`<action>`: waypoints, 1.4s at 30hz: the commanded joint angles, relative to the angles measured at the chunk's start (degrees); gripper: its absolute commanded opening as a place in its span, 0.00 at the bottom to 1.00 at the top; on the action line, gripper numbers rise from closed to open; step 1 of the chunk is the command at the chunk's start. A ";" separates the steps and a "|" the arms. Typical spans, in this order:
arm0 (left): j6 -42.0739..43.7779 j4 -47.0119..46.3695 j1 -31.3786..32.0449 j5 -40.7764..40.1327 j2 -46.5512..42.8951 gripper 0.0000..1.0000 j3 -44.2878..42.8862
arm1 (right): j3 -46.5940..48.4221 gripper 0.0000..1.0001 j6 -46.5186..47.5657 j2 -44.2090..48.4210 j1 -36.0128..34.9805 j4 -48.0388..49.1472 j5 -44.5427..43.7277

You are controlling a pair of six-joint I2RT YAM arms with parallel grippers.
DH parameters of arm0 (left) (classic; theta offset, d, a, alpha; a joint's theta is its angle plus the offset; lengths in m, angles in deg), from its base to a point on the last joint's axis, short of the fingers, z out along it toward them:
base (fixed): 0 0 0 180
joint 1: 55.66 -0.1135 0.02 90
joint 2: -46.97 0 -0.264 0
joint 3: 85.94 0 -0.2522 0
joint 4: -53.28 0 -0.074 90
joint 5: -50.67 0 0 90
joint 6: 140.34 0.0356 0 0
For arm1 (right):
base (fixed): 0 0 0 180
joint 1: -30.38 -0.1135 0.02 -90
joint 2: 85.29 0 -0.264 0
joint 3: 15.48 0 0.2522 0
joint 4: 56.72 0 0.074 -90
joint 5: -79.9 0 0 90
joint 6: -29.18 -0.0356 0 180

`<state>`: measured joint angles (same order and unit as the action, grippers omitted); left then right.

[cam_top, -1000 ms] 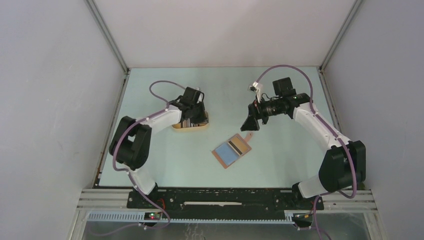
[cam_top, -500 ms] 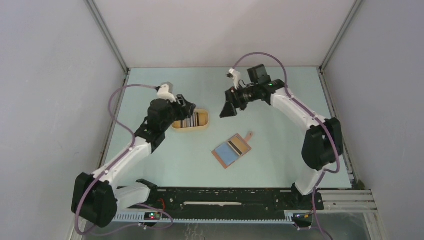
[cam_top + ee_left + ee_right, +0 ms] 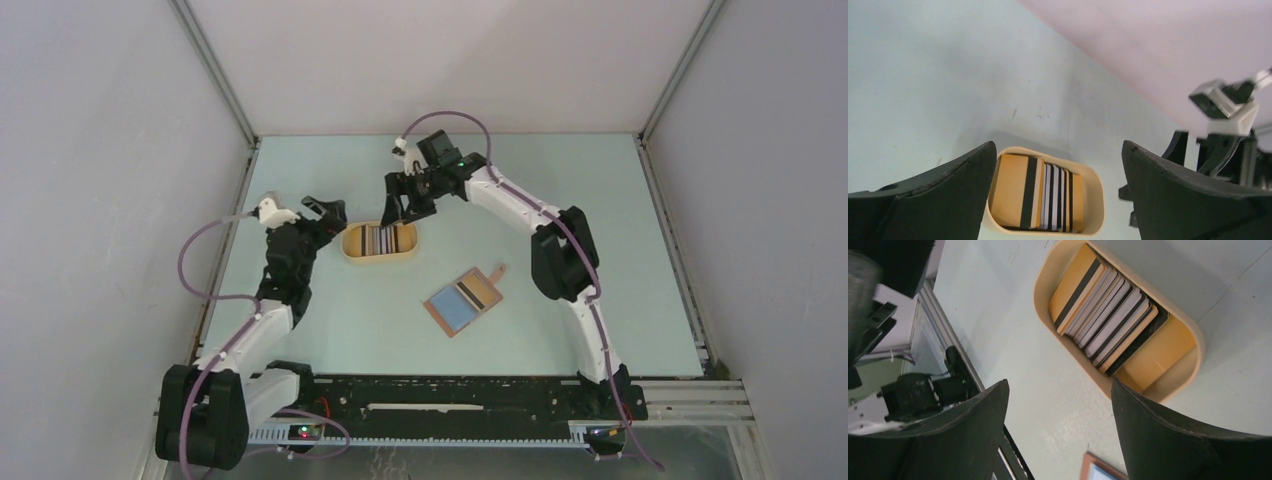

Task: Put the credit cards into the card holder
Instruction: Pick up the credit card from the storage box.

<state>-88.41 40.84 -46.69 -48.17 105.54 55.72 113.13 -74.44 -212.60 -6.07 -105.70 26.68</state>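
Top, left-wrist and right-wrist views of the work cell.

The pale green table (image 3: 600,200) is filling the floor of the white-walled enclosure. The right arm (image 3: 520,205) is reaching across from its base at the near right toward the far middle. The left arm (image 3: 262,320) is rising along the table's left edge.

The right gripper (image 3: 398,205) is hanging over the far end of the yellow oval tray (image 3: 348,246). Seen from its wrist, the right gripper (image 3: 1059,385) is showing its jaws spread wide with nothing between them, and the tray (image 3: 1168,350) is lying below and beyond them. The left gripper (image 3: 325,208) is sitting just left of the tray, apart from it. From its own wrist camera the left gripper (image 3: 1058,150) is likewise showing its jaws spread wide and gripping nothing, while the tray (image 3: 1095,200) is appearing between the two fingers.

The card holder (image 3: 462,302) is lying unfolded on the table, blue-grey inside facing up, well apart from the tray toward the near right, with neither gripper touching it.

The credit cards (image 3: 380,238) are lying overlapped in a row inside the tray. The wrist views are showing the credit cards (image 3: 1108,315) as a yellow one with a dark stripe at one end, then pale and dark ones (image 3: 1048,197).
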 commanded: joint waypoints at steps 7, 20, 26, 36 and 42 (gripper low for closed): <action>-17.33 -10.50 -11.01 12.79 13.40 0.98 0.99 | 13.18 0.89 -10.51 -9.29 -3.35 -2.60 -13.01; -21.48 -6.03 -12.57 13.79 19.09 0.78 -1.47 | 13.85 0.98 -16.03 -13.78 -3.71 -3.17 -13.37; -22.14 -5.43 -13.26 16.09 21.83 0.74 -3.05 | 13.82 0.99 -19.43 -14.29 -4.48 -3.99 -15.71; -22.08 -4.65 -13.63 18.56 23.94 0.62 -4.49 | 13.74 0.98 -22.69 -15.58 -4.86 -3.58 -13.92; -22.04 -4.44 -13.74 19.82 25.10 0.53 -5.32 | 13.65 0.98 -24.68 -16.25 -4.86 -3.62 -13.03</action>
<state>-110.35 36.75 -59.78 -30.16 129.73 53.40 124.45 -96.48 -227.70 -10.48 -109.22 12.76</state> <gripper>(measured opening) 0.552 0.980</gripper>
